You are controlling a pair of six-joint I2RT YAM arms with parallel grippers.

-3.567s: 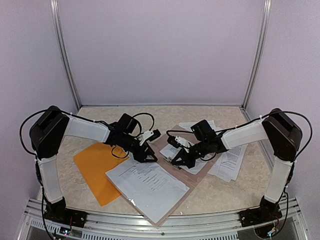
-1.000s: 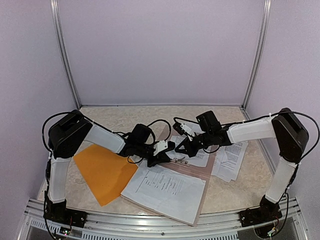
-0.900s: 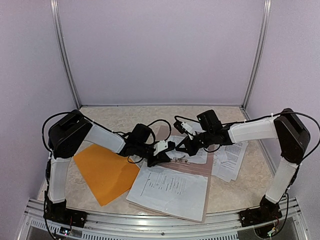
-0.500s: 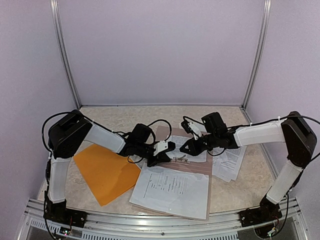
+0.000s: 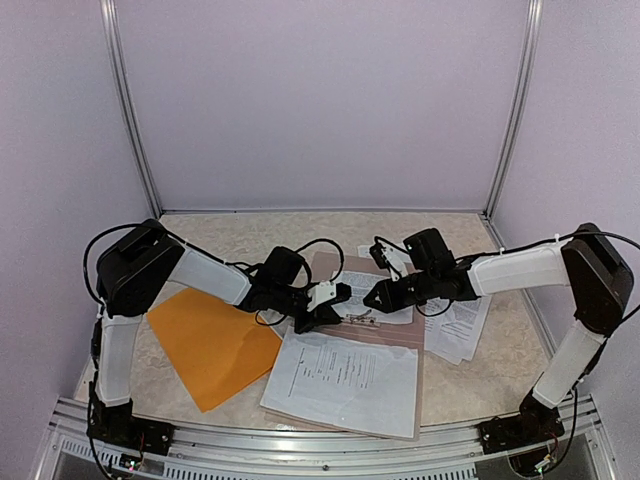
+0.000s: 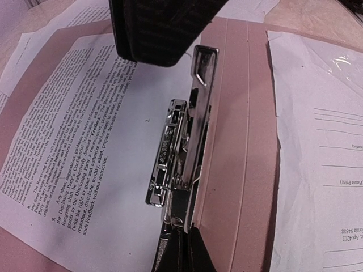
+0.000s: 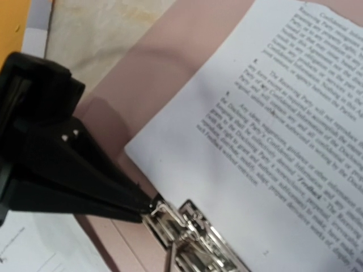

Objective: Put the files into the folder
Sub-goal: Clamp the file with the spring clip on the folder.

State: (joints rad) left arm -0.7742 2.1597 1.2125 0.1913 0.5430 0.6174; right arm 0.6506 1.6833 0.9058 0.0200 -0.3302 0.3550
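Observation:
The orange folder [image 5: 205, 345] lies flat at the left, apart from both grippers; its corner [image 7: 14, 14] shows in the right wrist view. The files are white printed sheets: one [image 5: 345, 375] on the near part of the pink-brown clipboard [image 5: 398, 335], one [image 6: 85, 141] under its metal clip [image 6: 178, 150], and a loose pile [image 5: 462, 322] at the right. My left gripper [image 6: 180, 249] is shut on the near end of the clip's lever. My right gripper [image 5: 372, 296] hovers just right of the clip, over the clipped sheet; its jaws do not show.
The table is enclosed by purple walls and metal posts [image 5: 130, 110]. The left arm's cable [image 5: 310, 250] loops above the clipboard's far edge. An aluminium rail [image 5: 300, 455] runs along the near edge.
The right gripper has drawn back to the right, off the clip. The clipboard and its near sheet have swung slightly to the right. The left gripper has shut on the clip.

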